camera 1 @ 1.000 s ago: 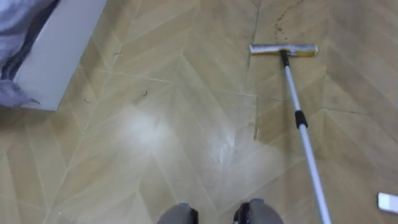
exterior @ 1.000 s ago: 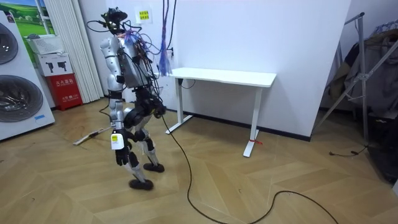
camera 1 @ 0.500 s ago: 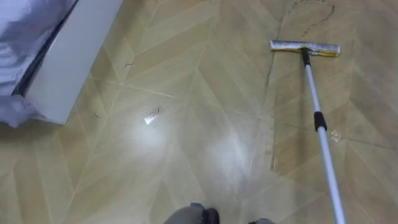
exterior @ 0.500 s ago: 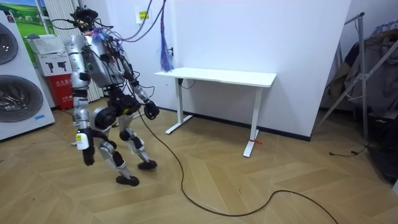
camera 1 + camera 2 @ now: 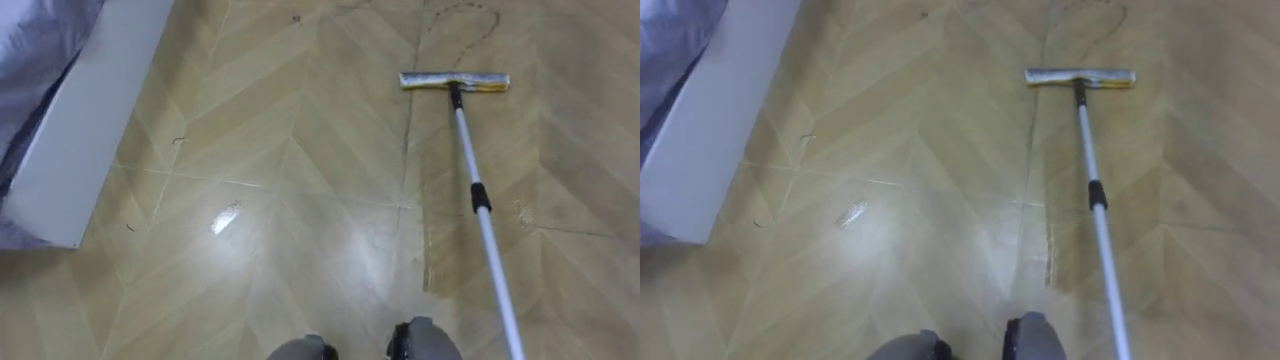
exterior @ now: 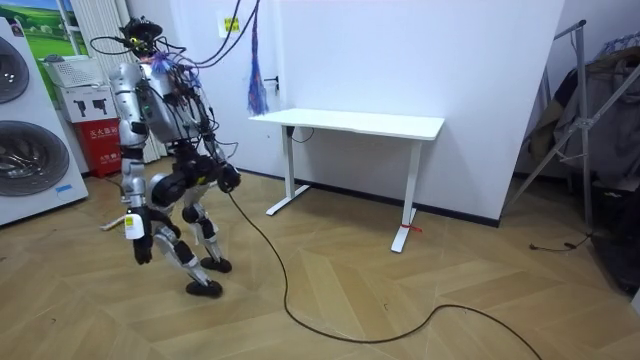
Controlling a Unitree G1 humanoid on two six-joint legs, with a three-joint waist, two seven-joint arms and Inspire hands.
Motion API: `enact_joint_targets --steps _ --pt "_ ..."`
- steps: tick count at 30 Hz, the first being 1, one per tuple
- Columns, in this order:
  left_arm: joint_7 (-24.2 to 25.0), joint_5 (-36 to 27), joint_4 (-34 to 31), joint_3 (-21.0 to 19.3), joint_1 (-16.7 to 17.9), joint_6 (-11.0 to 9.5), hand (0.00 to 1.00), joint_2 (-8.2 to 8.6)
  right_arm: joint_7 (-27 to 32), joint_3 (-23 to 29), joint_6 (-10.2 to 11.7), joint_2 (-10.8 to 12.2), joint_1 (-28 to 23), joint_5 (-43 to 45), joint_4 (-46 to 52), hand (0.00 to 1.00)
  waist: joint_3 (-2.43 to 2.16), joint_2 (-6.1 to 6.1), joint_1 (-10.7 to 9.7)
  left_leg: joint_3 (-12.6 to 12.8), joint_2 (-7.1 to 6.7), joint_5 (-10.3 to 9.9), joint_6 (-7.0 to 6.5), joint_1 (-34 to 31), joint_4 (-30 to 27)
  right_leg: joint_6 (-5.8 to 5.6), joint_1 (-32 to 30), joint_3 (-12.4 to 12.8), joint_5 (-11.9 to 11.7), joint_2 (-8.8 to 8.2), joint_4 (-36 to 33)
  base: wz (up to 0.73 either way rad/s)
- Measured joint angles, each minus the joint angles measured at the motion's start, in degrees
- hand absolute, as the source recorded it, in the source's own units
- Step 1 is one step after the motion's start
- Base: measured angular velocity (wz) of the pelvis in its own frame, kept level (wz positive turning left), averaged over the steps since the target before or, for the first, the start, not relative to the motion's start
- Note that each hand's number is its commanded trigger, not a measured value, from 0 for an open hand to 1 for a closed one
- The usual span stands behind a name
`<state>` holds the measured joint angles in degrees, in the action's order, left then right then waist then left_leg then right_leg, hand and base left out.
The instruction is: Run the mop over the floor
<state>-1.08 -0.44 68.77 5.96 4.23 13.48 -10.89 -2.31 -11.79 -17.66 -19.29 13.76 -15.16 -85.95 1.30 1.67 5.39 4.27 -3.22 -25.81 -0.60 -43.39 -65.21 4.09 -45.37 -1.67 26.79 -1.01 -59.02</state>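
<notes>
1. In the room view the robot is seen with bent knees and the feet apart as in a step, on the wooden floor [image 6: 400, 300], between a washing machine [image 6: 25, 150] at the room view's left and a white worktop [image 6: 350, 122] at the room view's right.
2. The left hand [image 6: 135, 225] is hung low beside the thigh, and the right hand [image 6: 229, 178] is held at hip height behind the body. It cannot be told whether the fingers of either hand are released, clenched or grasping something.
3. The directions below are counted from the robot's feet, with 12 o'clock straight ahead.
4. The mop pole [image 5: 490, 250] is found just beside the feet at about 3 o'clock. From there it is slanted over the floor toward 1 o'clock, and a black collar [image 5: 481, 197] is set around it near the middle.
5. A small shiny scrap [image 5: 225, 217] is lain on the floor between 10 and 11 o'clock, well apart from the pole.
6. A darker stretch [image 5: 450, 245] of the boards is seen under and around the pole, with a straight edge on its left side.
7. The mop head [image 5: 455, 82] is laid flat on the floor at 1 o'clock, crosswise to the pole.
8. At 10 o'clock a white panel [image 5: 85, 110] is stood on the floor, and a grey-violet cloth [image 5: 30, 40] is hung over it.
</notes>
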Motion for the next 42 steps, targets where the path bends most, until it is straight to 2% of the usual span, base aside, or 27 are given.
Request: enact_joint_targets --steps 2,3,4,6,7,8,9,10,12,14,15,16,17,18,20,22,24,26,29,32,33,34,36,38,39,40,42 --pt "0.29 0.10 -0.37 -0.02 0.78 0.03 0.00 -0.86 -0.28 0.27 0.32 -1.04 0.25 -0.67 1.45 1.00 -0.35 -0.98 0.65 0.71 0.46 0.51 -0.06 -4.10 2.44 0.25 1.59 2.39 0.29 2.36 1.05 0.50" --pt "0.84 0.16 -1.50 -0.05 2.04 0.20 0.00 -1.11 -0.41 0.76 0.63 -1.36 -0.03 -0.85 1.49 1.00 -0.36 -1.19 1.49 1.00 0.37 1.67 0.31 -5.26 7.96 0.23 3.71 3.99 0.37 4.09 2.68 0.35" --pt "1.64 0.16 -3.08 -0.11 3.81 0.23 0.00 -1.13 -0.51 0.90 0.68 -1.30 -0.45 -0.80 1.48 1.00 -0.51 -0.97 2.34 0.95 0.21 4.23 -0.07 -4.93 14.95 0.16 6.46 6.33 0.44 6.11 4.70 0.24" --pt "3.06 0.14 -2.79 -0.04 6.13 0.35 0.00 -0.96 -1.51 0.75 0.99 -0.79 -2.24 -1.08 1.44 1.00 -0.61 -0.93 2.64 0.50 -0.65 9.38 -0.51 -2.34 20.94 -0.08 10.58 9.83 1.22 7.72 7.23 0.08" --pt "4.09 0.17 -1.52 0.01 6.52 0.38 0.00 -0.73 -1.75 0.72 0.98 -0.78 -3.95 -1.85 1.42 1.00 -1.37 -0.14 2.64 1.39 -0.42 10.35 -1.79 -0.61 22.01 -0.36 12.60 10.76 1.68 7.82 8.82 0.00" --pt "4.44 0.20 -1.11 -0.01 6.50 0.37 0.00 -0.70 -1.65 0.58 0.98 -0.75 -4.61 -2.34 1.40 1.00 -1.36 -0.16 2.65 2.29 -0.10 10.26 -2.47 -0.13 21.97 -0.64 13.16 10.96 1.69 7.60 9.04 -0.21" --pt "4.69 0.62 -0.16 -0.03 6.02 0.25 0.00 -0.68 -1.56 0.43 0.96 -0.75 -5.93 -2.59 1.39 1.00 -1.34 -0.23 2.70 4.54 0.55 10.01 -4.94 0.59 21.36 -0.46 12.84 10.61 1.76 6.55 6.80 -0.38" --pt "4.99 0.66 0.77 0.00 5.39 0.30 0.00 -0.59 -1.33 -0.24 0.85 -0.72 -7.52 -2.64 1.39 1.00 -1.22 0.02 2.55 5.56 0.46 9.08 -6.89 0.90 19.40 -2.37 10.50 8.62 0.74 5.38 0.51 -0.41" --pt "5.01 0.66 0.57 -0.08 3.84 -0.07 0.00 -0.13 -0.16 -0.99 0.51 0.06 -10.43 -2.76 1.42 1.00 -1.04 1.25 1.79 6.08 0.40 5.78 -8.67 1.77 16.48 -5.85 6.79 6.02 -2.14 3.34 -7.85 -0.25" --pt "4.43 0.65 0.23 -0.05 2.02 -1.56 0.00 0.50 0.87 -0.98 -0.76 1.76 -11.77 -2.74 1.38 1.00 -0.92 2.59 0.37 6.47 0.39 4.01 -9.45 2.47 15.53 -5.90 2.10 5.68 -2.32 1.35 -8.15 -0.09" --pt "3.72 0.71 0.17 -0.06 1.03 -2.34 0.00 1.10 0.92 -0.87 -0.87 3.05 -12.47 -2.74 1.34 1.00 -0.77 3.06 -0.69 6.76 0.38 3.41 -9.70 2.94 15.53 -5.95 -0.25 5.38 -2.69 -0.04 -4.17 -0.13" --pt "3.07 0.67 0.16 -0.03 0.25 -2.39 0.00 1.47 1.15 -0.61 -0.88 4.45 -13.12 -2.75 1.13 1.00 -1.00 3.37 -0.89 7.39 0.44 2.57 -9.67 3.52 15.57 -5.81 -1.44 5.27 -4.52 -0.90 1.49 -0.21" --pt "2.72 0.67 0.13 -0.01 0.17 -2.40 0.00 1.63 1.30 -0.44 -0.99 5.13 -13.18 -2.75 1.04 1.00 -0.92 3.24 -0.99 7.70 0.46 2.02 -9.58 3.92 15.52 -5.67 -1.63 5.36 -6.21 -1.09 4.27 -0.23" --pt "1.93 0.67 0.14 -0.01 0.21 -2.23 0.00 2.22 1.62 -0.31 -1.05 5.95 -13.37 -2.75 1.02 1.00 -0.80 3.28 -1.51 7.83 0.56 0.72 -9.33 4.73 15.27 -5.65 -1.43 4.93 -9.60 -1.15 6.89 -0.23" --pt "1.39 0.65 0.15 -0.02 0.20 -2.15 0.00 3.57 2.30 0.80 -1.34 6.14 -12.62 -2.35 1.13 1.00 -0.81 3.41 -0.99 7.34 0.75 0.26 -8.81 5.51 15.95 -5.15 -0.99 4.03 -9.68 -0.93 7.82 -0.31" --pt "1.19 0.53 0.15 -0.06 0.38 -2.04 0.00 3.65 3.42 1.80 -2.23 5.78 -9.44 -1.98 1.19 1.00 -0.25 2.66 -0.11 4.94 0.29 -0.46 -7.86 6.18 15.85 -3.84 -0.45 1.35 -9.44 -1.74 8.04 -0.38" --pt "0.49 -0.12 -0.26 -0.33 0.31 -1.80 0.00 2.81 3.48 1.99 -3.03 5.07 -5.98 -1.72 1.28 1.00 -0.02 2.26 -0.07 4.18 0.16 -0.99 -7.32 6.08 15.48 -3.11 -0.57 0.54 -8.95 -1.86 7.15 -0.01" --pt "-0.05 -0.19 -0.21 -0.24 0.35 -1.74 0.00 1.95 3.30 2.58 -3.49 3.32 -2.11 -1.12 0.69 1.00 0.63 1.10 0.08 3.81 0.13 -1.74 -6.85 6.10 14.34 -2.51 -0.60 -0.29 -7.61 -1.99 5.95 0.12" --pt "0.03 -0.65 -0.30 0.06 1.01 -1.37 0.00 0.25 2.39 2.36 -2.43 -1.27 1.35 -2.17 1.16 1.00 0.61 0.10 2.03 2.70 0.74 -4.23 -5.79 5.54 10.01 -0.95 -0.61 -1.43 -4.27 -1.86 2.58 0.14" --pt "0.09 -1.80 -2.33 0.98 3.29 -0.66 0.00 -2.18 2.00 1.60 1.34 -2.87 2.56 -3.07 1.30 1.00 -0.10 -1.01 2.92 1.67 1.51 -5.21 -4.48 4.83 7.05 -0.16 -0.52 -2.21 -2.05 -1.51 0.48 0.28" --pt "0.05 -2.06 -2.32 0.98 3.65 -0.22 0.00 -2.53 1.59 1.15 2.56 -2.82 2.53 -4.60 1.25 1.00 -0.16 -1.05 3.09 1.79 1.78 -4.84 -3.74 4.36 4.99 0.44 0.08 -3.08 -1.41 -1.51 0.07 0.23" --pt "0.08 -1.95 -2.30 0.97 4.38 -0.08 0.00 -2.48 0.67 0.94 3.32 -2.39 2.28 -5.34 0.95 1.00 -0.14 -1.12 3.11 1.65 2.45 -3.00 -1.51 2.97 1.55 0.82 0.89 -3.33 -1.05 -1.37 0.03 0.20" --pt "0.54 -0.98 -2.77 0.74 6.01 0.32 0.00 -1.52 -0.26 0.58 3.61 -1.79 0.52 -5.29 0.87 1.00 -0.22 -1.22 2.90 -0.12 1.88 -0.90 -0.46 0.32 0.84 0.85 2.42 -3.12 -0.39 -1.29 0.46 0.15" --pt "1.75 -0.50 -4.75 0.97 7.62 1.02 0.00 -0.97 -0.37 0.55 3.95 -1.28 -3.48 -5.16 1.08 1.00 -0.61 -0.60 2.14 -0.16 1.38 0.49 -0.65 -2.35 7.86 -0.03 3.93 -2.98 0.91 -0.98 0.76 0.28" --pt "2.41 -0.59 -4.85 0.91 8.26 0.58 0.00 -0.95 -0.22 0.54 3.92 -0.45 -6.46 -5.07 1.08 1.00 -0.63 -0.46 2.18 0.24 1.49 3.20 -1.84 -3.15 9.52 -0.72 5.38 -2.52 1.96 -0.97 0.58 0.00" --pt "3.03 -0.56 -4.80 0.93 8.74 0.22 0.00 -0.82 -0.29 0.29 3.90 0.09 -9.29 -5.06 1.04 1.00 -1.26 -0.22 1.99 0.42 1.52 4.08 -2.00 -2.53 9.94 -1.19 6.43 -2.02 2.73 -0.95 0.44 -0.12" --pt "3.14 -0.44 -4.58 0.94 8.64 0.21 0.00 -0.70 -0.15 -0.75 3.78 1.04 -12.28 -5.00 1.19 1.00 -1.65 0.04 0.93 1.72 1.58 3.50 -4.19 -0.90 9.66 -1.57 7.51 -1.57 3.15 -1.53 -0.17 -0.19"
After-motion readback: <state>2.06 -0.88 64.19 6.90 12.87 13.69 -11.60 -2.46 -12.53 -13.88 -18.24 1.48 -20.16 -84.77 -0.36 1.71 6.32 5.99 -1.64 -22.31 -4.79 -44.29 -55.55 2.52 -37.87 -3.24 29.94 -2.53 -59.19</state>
